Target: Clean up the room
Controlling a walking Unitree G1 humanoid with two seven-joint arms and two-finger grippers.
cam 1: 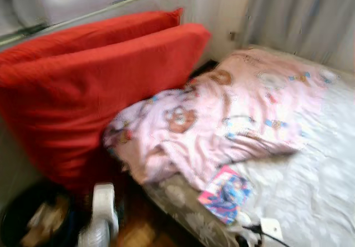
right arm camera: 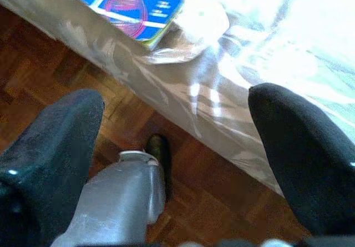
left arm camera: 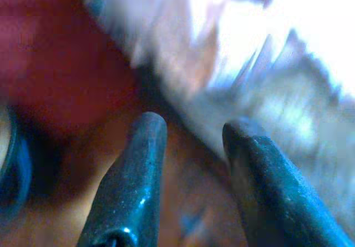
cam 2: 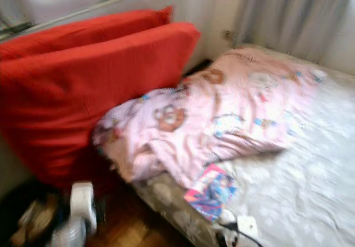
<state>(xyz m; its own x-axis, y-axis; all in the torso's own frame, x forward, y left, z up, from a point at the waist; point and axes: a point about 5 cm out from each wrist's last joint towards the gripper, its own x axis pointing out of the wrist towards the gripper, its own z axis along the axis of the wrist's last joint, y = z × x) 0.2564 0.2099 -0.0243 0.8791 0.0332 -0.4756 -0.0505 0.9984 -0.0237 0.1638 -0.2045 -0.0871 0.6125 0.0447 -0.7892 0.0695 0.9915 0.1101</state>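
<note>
A bed (cam 1: 310,191) with grey patterned sheets holds a crumpled pink cartoon-print blanket (cam 1: 222,125) beside two big red cushions (cam 1: 94,86), a colourful book (cam 1: 224,194) lies at its edge, and both grippers, left gripper (left arm camera: 191,147) and right gripper (right arm camera: 175,130) (fingers spread, empty), hang over wooden floor.

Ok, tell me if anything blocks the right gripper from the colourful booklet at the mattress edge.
Nothing visible does. The right gripper hangs open over the wooden floor beside the mattress, and the booklet lies uncovered at the mattress edge ahead of it. The pink blanket sits further back, off the booklet.
</note>
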